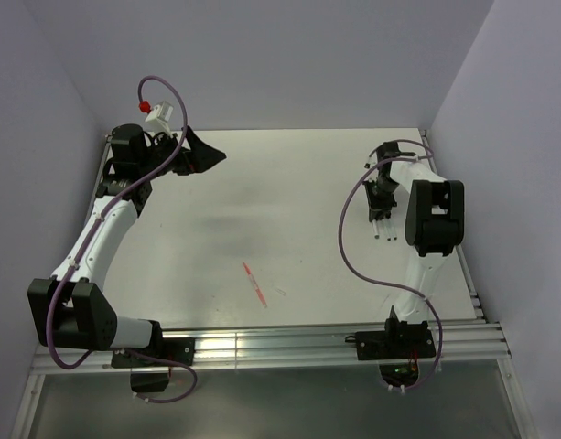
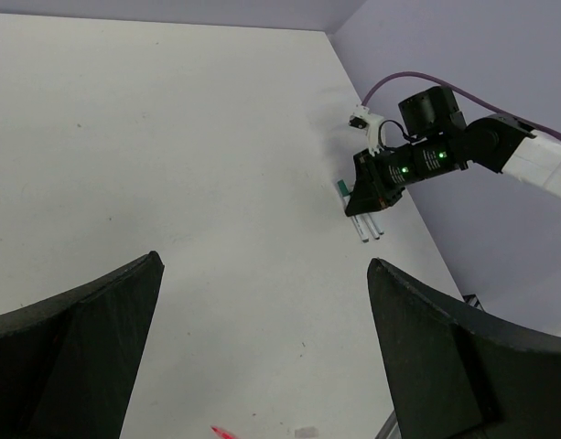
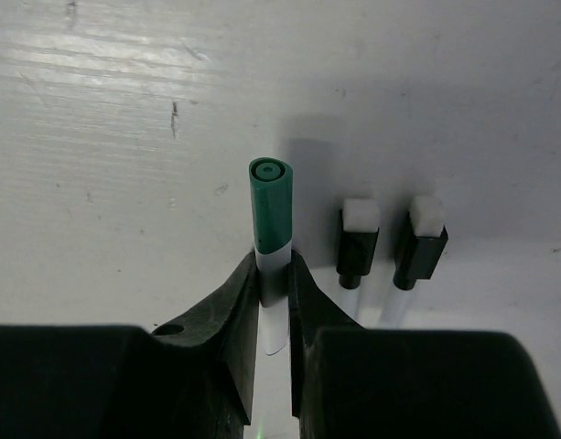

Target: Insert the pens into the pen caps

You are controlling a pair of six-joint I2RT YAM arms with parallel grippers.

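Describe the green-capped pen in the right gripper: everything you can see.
The green-capped pen is a thin white barrel with a glossy dark green plastic cap, its round end ringed. The right gripper is shut on the white barrel just below the cap, one finger each side. It points from the wrist toward the table; contact there cannot be told.

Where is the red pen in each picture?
Top external: the red pen lies slanted, low in the middle of the picture.
Left wrist: only its tip shows, at the bottom edge.
Right wrist: it is not in this picture.
Shared landmark: the right hand, shut on a green-capped pen, shows in all three views.
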